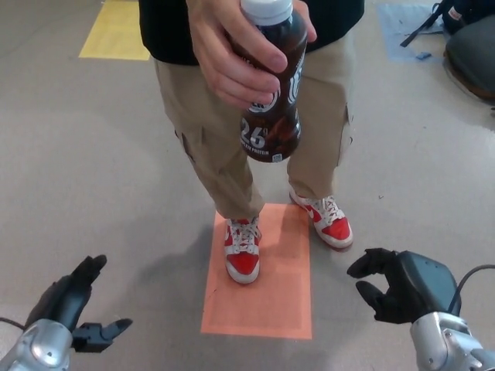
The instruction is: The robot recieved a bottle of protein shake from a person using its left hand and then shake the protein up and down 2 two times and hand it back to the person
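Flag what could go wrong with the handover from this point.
The left hand sits low at the picture's edge, open, far below the bottle, so its reach may fall short or arrive off-line. The person's hand wraps the bottle's upper body, leaving mainly the lower label free; the robot's fingers might pinch the person's. The bottle's smooth, tapered bottom could slip in a loose grasp.

Bottle (271, 100) up top betw. low robot hands.
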Controlling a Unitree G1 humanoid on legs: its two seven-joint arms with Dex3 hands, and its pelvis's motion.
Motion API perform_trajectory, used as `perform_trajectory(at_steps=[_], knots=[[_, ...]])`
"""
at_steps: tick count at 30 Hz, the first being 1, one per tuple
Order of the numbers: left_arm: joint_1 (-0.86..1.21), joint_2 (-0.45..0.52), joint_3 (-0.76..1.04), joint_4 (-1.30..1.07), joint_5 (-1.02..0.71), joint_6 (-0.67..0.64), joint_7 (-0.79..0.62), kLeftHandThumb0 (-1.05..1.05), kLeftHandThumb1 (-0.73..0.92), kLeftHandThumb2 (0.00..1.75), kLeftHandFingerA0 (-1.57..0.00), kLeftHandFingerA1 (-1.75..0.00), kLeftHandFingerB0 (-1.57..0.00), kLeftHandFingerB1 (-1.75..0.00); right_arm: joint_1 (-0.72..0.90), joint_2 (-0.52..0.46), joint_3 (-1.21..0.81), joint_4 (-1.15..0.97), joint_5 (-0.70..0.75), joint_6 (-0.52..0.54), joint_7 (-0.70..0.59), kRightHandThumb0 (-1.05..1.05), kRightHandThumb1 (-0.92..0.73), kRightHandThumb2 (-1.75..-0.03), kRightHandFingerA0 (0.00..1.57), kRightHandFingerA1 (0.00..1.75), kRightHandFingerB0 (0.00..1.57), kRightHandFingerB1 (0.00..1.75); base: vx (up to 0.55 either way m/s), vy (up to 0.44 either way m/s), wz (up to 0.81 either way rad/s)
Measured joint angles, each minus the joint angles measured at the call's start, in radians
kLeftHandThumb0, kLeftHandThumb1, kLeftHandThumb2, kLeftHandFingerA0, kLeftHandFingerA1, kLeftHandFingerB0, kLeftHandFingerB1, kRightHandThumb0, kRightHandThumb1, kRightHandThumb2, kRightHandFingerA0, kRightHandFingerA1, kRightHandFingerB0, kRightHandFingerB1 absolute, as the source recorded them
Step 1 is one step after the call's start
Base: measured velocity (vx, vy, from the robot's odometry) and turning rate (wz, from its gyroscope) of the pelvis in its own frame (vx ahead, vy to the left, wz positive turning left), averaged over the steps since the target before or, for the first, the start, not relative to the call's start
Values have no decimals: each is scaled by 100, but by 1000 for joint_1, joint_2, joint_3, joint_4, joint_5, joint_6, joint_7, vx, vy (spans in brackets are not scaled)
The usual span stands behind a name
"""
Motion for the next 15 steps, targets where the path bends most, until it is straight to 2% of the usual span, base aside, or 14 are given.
perform_trajectory(at_steps=[1,2,3,4,7,15], knots=[[-6,0,-1,13,9,-19,11,-31,56,59,-24,-34,-3,-18,-4,0,-4,0,1,1,2,-37,-68,-80,100,80,86,52,0,0,0],[-9,0,-3,20,14,-29,17,-37,53,68,-25,-40,-5,-18,-6,-1,-7,0,1,2,3,-38,-68,-81,100,81,86,53,0,0,0],[-17,0,-6,34,26,-52,29,-37,53,68,-25,-40,-5,-18,-12,-2,-13,0,3,3,7,-38,-68,-81,100,81,86,53,0,0,0],[-23,0,-9,43,33,-67,38,-35,58,57,-26,-33,-2,-24,-14,-3,-15,0,4,4,8,-39,-69,-81,99,81,86,52,0,0,0],[-36,0,-14,67,64,-115,65,-34,56,60,-28,-35,-7,-19,-18,-7,-22,1,6,6,17,-38,-68,-81,100,81,86,52,0,0,0],[-48,0,-21,109,143,-206,155,-36,58,60,-29,-36,-8,-20,-23,-19,-35,1,16,14,30,-39,-70,-78,99,81,87,52,0,0,0]])
